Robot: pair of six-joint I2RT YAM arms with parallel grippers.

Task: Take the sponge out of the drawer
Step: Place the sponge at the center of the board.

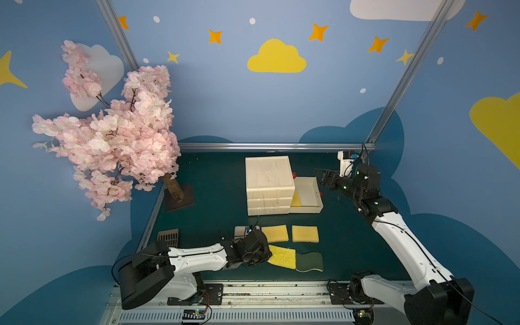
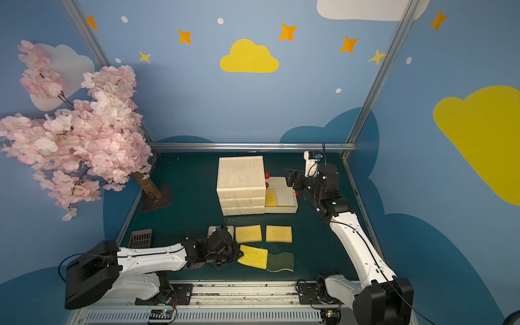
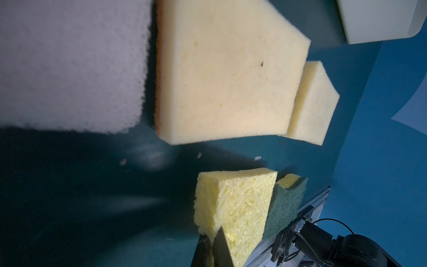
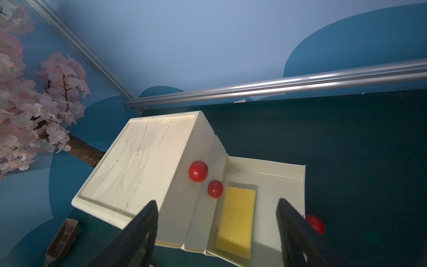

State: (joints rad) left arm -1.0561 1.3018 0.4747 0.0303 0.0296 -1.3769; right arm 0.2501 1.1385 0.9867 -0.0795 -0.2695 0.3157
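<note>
Before the cream three-drawer plastic cabinet (image 1: 268, 171) we clamp our left pincer (image 1: 268, 255) on the corner of a coarse bright-yellow sponge (image 1: 282, 257). The pale yellow foam sponge (image 1: 295, 198) lies in the cabinet's pulled-out bottom drawer (image 1: 306, 209), our right pincer (image 1: 319, 177) spread apart above it.

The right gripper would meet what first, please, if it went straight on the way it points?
Probably the sponge in the open drawer, seen between the right gripper's open jaws; depth is unclear, so it might be the cabinet front.
</note>
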